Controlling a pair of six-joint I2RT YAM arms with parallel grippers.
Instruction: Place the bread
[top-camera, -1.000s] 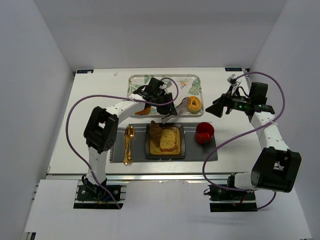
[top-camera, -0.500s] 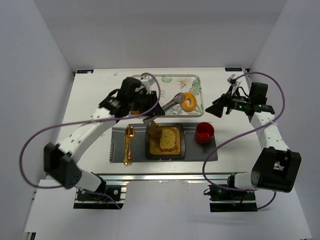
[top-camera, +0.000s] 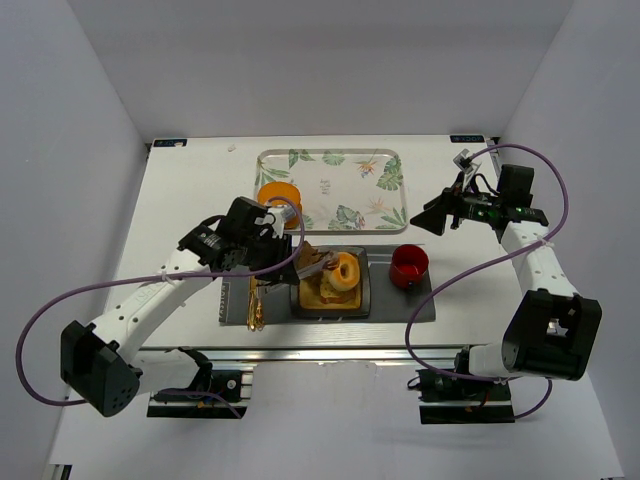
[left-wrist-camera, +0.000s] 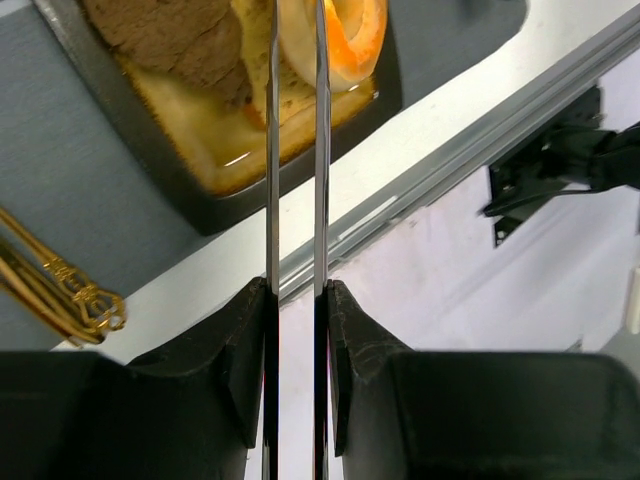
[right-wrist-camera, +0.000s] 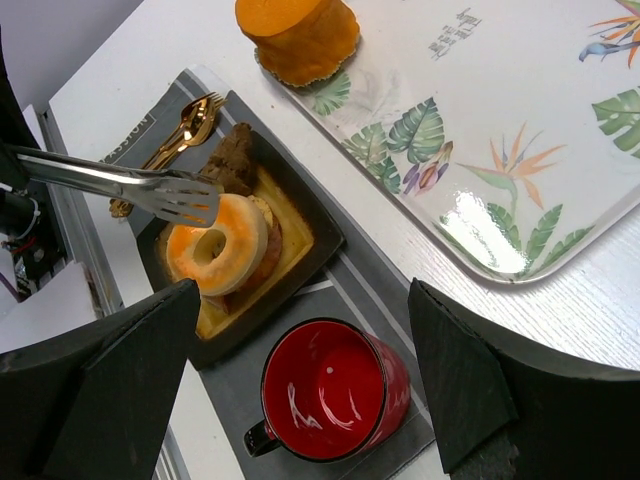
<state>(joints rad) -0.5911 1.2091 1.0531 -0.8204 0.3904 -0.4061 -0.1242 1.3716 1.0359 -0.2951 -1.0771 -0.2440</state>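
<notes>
The bread is a glazed orange ring. It lies on the yellow toast in the dark square plate, next to a brown piece. My left gripper is shut on metal tongs. The tong tips reach the ring's left edge, and I cannot tell whether they still pinch it. In the left wrist view the two tong blades run up to the bread over the plate. My right gripper is open and empty, above the table's right side. The right wrist view shows the bread and tongs.
A red mug stands on the grey mat right of the plate. Gold cutlery lies on the mat's left side. A leaf-patterned tray at the back holds an orange lump.
My left arm has swung back from the tray toward the near edge, carrying the bread ring in the tongs from the tray down onto the plate. The right arm has not moved.
</notes>
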